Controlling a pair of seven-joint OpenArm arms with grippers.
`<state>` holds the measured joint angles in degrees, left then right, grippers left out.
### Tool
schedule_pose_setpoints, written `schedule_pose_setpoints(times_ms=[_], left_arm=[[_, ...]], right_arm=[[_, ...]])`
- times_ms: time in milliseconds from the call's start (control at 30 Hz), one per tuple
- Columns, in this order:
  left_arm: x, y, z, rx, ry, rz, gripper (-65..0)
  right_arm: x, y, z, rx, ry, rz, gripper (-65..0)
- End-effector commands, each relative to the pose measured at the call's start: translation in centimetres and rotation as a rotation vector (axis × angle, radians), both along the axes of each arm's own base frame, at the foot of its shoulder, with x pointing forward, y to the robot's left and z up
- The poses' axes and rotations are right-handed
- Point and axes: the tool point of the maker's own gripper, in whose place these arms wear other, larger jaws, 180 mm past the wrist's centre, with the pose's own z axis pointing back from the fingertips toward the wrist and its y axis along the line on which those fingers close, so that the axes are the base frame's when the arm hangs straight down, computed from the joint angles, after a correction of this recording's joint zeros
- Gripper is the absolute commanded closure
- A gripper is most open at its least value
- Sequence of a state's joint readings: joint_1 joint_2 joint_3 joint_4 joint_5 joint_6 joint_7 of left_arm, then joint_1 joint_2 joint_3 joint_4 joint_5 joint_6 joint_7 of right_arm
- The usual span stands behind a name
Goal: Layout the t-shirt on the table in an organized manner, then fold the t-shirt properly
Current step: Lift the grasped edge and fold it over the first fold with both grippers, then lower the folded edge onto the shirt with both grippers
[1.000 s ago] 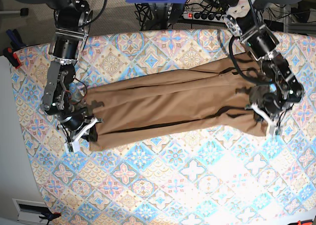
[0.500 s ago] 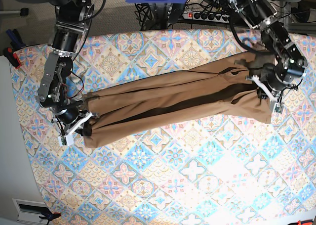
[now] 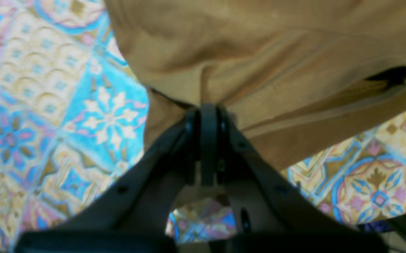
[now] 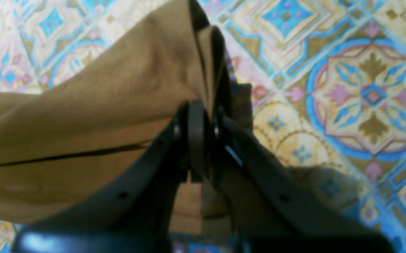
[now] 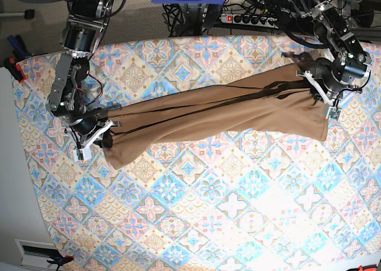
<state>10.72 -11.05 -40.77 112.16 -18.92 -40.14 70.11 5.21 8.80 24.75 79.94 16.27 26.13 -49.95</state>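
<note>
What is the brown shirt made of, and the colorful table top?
The t-shirt looks like soft matte knit cloth: it sags and creases where it hangs. The table seems covered in printed fabric with a tile pattern, though it could be vinyl.

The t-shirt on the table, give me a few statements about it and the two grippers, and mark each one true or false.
1. The left gripper is shut on the t-shirt. True.
2. The right gripper is open and clear of the fabric. False: it is shut on a bunched edge of the cloth.
3. The garment is stretched long between the two arms across the table. True.
4. The shirt is folded into a neat square. False: it is a long drawn-out band with creases.
5. A second garment lies on the cloth. False: only one is in view.
</note>
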Motion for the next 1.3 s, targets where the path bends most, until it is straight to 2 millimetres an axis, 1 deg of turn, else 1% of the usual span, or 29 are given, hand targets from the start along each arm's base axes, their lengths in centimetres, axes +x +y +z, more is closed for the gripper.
schedule_pose_setpoints(times_ms=[0,167,400,533,667,700,733,767,800,900,967,1033,1133,1167,1233,1267], left_arm=[[0.4,0.1,0.8,0.009,-0.030,-0.003,0.0],[0.1,-0.2,0.5,0.000,-0.021,-0.003,0.0],[0.1,-0.2,0.5,-0.001,-0.023,-0.003,0.0],[0.1,-0.2,0.5,-0.001,-0.023,-0.003,0.0],[0.2,-0.2,0.5,-0.002,-0.026,-0.003,0.0],[0.3,-0.2,0.6,-0.003,-0.029,-0.004,0.0],[0.3,-0.2,0.6,-0.003,-0.031,-0.004,0.0],[0.5,-0.2,0.7,-0.003,-0.037,-0.004,0.0],[0.9,-0.2,1.0,0.001,-0.048,-0.002,0.0],[2.2,0.1,1.9,0.008,-0.079,0.001,0.0],[3.2,0.1,2.7,0.009,-0.109,0.001,0.0],[4.6,0.2,3.8,0.014,-0.148,0.004,0.0],[6.3,1.1,4.2,0.037,-0.154,0.032,0.0],[6.9,1.4,4.1,0.038,-0.148,0.045,0.0],[7.9,1.9,3.7,0.035,-0.134,0.066,0.0],[8.5,2.1,3.5,0.026,-0.128,0.074,0.0]], right_arm=[[0.9,-0.6,1.5,-0.009,-0.052,-0.007,0.0],[0.3,-0.6,0.9,-0.010,-0.037,-0.007,0.0],[0.5,-0.6,1.1,-0.010,-0.041,-0.006,0.0],[0.4,-0.6,0.8,-0.006,-0.028,-0.008,0.0],[0.5,-0.6,0.8,-0.004,-0.032,-0.009,0.0],[0.3,-0.7,0.3,0.001,-0.017,-0.011,0.0],[0.7,-0.7,0.4,0.006,-0.020,-0.013,0.0],[1.8,-0.7,1.0,0.012,-0.037,-0.016,0.0],[2.7,-0.7,1.8,0.017,-0.054,-0.017,0.0],[6.0,-0.6,4.9,0.026,-0.131,-0.016,0.0],[6.8,-0.6,5.9,0.026,-0.155,-0.016,0.0],[6.9,-0.6,6.0,0.026,-0.157,-0.016,0.0],[6.9,-0.6,6.0,0.026,-0.158,-0.016,0.0],[6.9,-0.6,6.0,0.026,-0.157,-0.016,0.0],[6.7,-0.5,5.3,0.035,-0.137,-0.019,0.0],[6.5,-0.5,4.3,0.045,-0.111,-0.022,0.0]])
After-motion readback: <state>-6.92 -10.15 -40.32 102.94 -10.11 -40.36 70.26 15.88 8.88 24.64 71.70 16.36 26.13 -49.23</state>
